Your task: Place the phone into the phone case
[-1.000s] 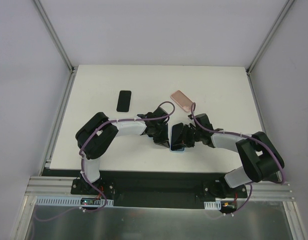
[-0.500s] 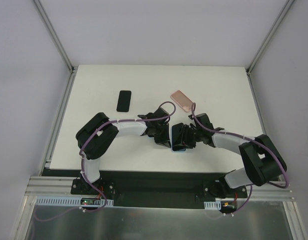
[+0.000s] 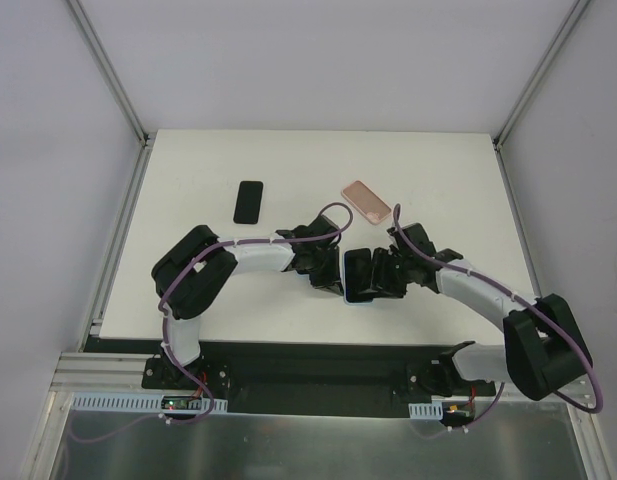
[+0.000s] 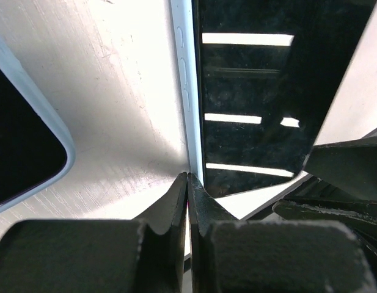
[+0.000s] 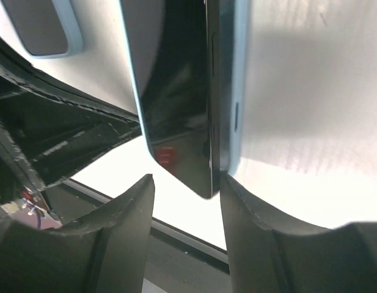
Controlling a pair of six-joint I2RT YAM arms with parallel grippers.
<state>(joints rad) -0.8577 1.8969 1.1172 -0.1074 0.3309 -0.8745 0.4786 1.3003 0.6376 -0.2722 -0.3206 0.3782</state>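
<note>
The black phone [image 4: 249,110] lies in the pale blue phone case [image 4: 183,91] near the table's front, between my two grippers. In the right wrist view one long side of the phone [image 5: 176,104] still shows above the case's rim [image 5: 240,91]. My left gripper [image 4: 188,178] is shut, empty, its tips against the case's long edge. My right gripper [image 5: 187,180] is open around the phone's near corner, and one finger [image 5: 255,232] touches the case. From above, the right gripper hides only the right side of the phone, and only a blue strip of the case [image 3: 358,299] shows.
A second dark phone-shaped thing lies at the back left. A pink one [image 3: 367,201] lies at the back centre, close to the right arm's cable. The table's front edge [image 3: 288,342] runs just in front of the grippers.
My right gripper has opened from nearly shut and let go of the phone. The right arm's elbow has swung out to the right. The left gripper stays shut.
</note>
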